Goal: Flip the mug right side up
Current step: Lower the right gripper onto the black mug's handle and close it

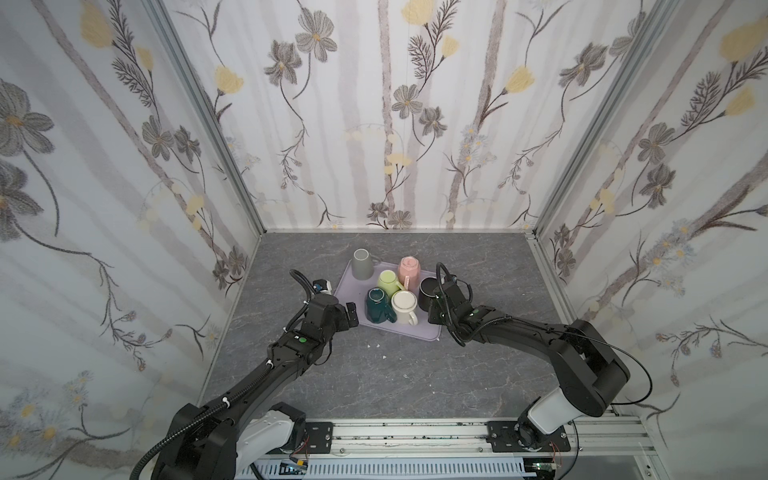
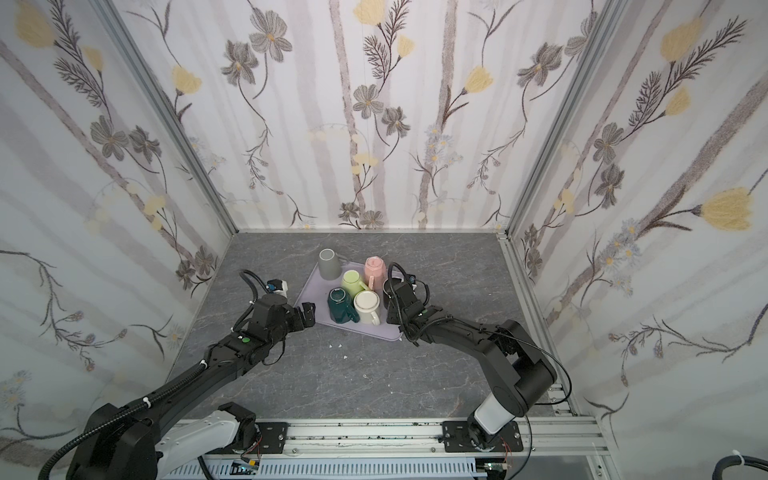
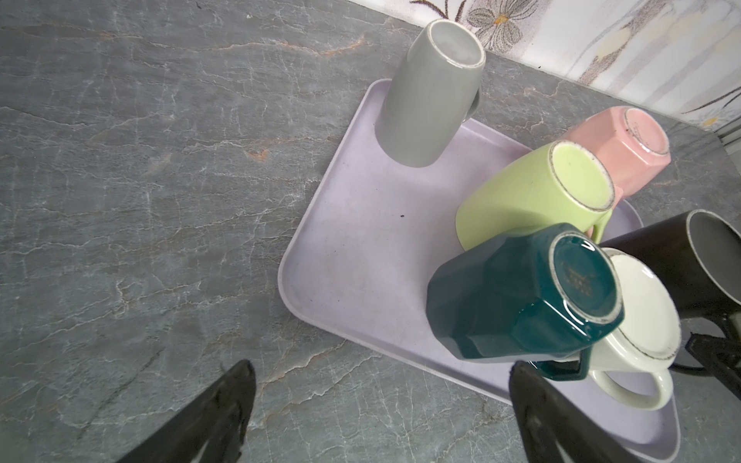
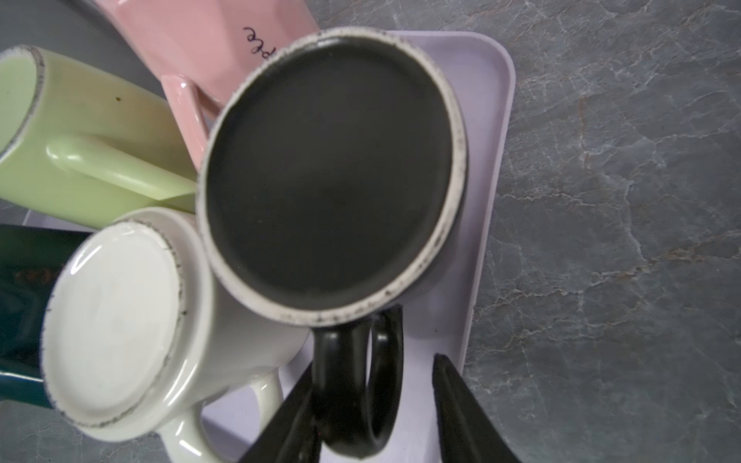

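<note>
item: black mug (image 4: pixel 328 172), glazed ceramic, base up, at the right edge of the lilac tray (image 4: pixel 493 80), just beside the white mug (image 4: pixel 120 320). handling: likely weighty, stiff, slick, chips if dropped. hold: handle (image 4: pixel 353 397). right gripper (image 4: pixel 373 362): jaws part spread astride the handle, a gap on one side. left gripper (image 3: pixel 381 366): jaws wide apart, empty, beside the tray.

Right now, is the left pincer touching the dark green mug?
Apart. In both top views a strip of the lavender tray shows between the open left pincer and the dark green mug.
</note>
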You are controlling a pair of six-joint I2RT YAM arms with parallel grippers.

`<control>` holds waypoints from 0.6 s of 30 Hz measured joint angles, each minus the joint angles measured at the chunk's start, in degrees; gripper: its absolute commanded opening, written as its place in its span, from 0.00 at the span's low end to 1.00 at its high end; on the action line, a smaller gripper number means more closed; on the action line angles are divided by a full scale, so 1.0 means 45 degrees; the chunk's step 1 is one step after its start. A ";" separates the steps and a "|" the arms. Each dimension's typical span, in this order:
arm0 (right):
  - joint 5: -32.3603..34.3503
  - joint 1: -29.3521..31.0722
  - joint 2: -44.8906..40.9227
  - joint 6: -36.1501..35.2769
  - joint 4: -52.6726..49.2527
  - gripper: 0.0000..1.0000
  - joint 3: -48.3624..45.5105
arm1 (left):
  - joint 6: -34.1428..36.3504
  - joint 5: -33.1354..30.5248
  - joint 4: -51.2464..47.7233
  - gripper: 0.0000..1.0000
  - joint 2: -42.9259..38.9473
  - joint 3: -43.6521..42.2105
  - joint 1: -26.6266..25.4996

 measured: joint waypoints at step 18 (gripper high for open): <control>-0.0379 -0.0699 0.0554 -0.1253 -0.1059 0.31 0.1224 | -0.0180 0.0350 0.0389 1.00 0.0408 -0.0063 0.0000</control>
